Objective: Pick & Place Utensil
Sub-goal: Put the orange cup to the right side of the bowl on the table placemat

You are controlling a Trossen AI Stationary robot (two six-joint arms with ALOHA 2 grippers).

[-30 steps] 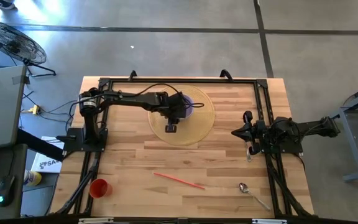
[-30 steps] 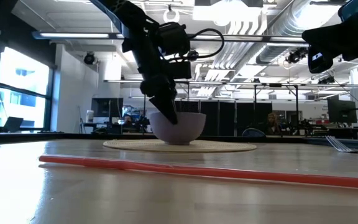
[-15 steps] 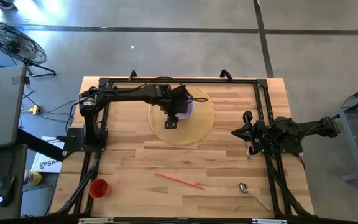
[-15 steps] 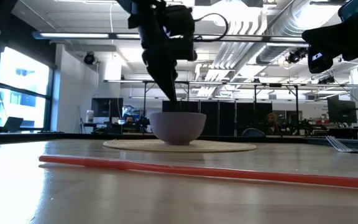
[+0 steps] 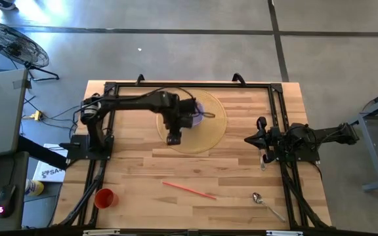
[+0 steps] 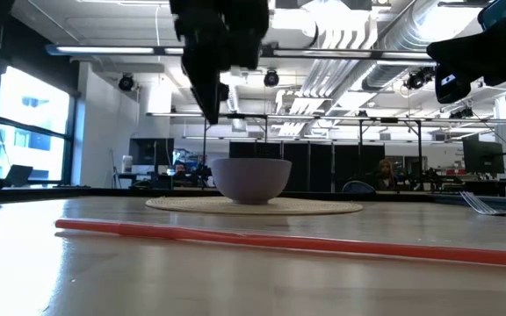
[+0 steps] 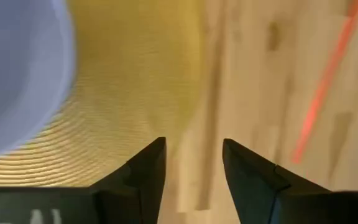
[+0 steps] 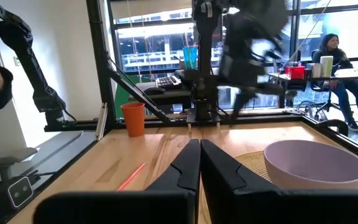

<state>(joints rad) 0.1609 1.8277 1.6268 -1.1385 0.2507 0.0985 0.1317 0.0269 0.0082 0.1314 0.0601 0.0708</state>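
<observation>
My left gripper (image 5: pixel 172 139) is open and empty. It hangs over the near part of the round woven placemat (image 5: pixel 192 136), up in the air beside the lilac bowl (image 5: pixel 195 113). In the low view the left gripper (image 6: pixel 211 112) is above and to the side of the bowl (image 6: pixel 251 178). In the left wrist view its fingers (image 7: pixel 191 158) frame bare mat and table. The thin dark loop by the bowl's right rim is my left arm's cable. My right gripper (image 8: pixel 199 155) is shut and waits at the table's right side (image 5: pixel 262 139).
A red straw (image 5: pixel 189 189) lies on the near middle of the table, a spoon (image 5: pixel 265 202) near the right near corner, and a red cup (image 5: pixel 105 197) at the left near corner. A fork (image 5: pixel 263 160) lies below the right gripper. People sit beyond the table.
My left gripper has risen from the bowl's rim to well above it and drawn back toward the table's near edge and slightly left. The bowl has stayed in place.
</observation>
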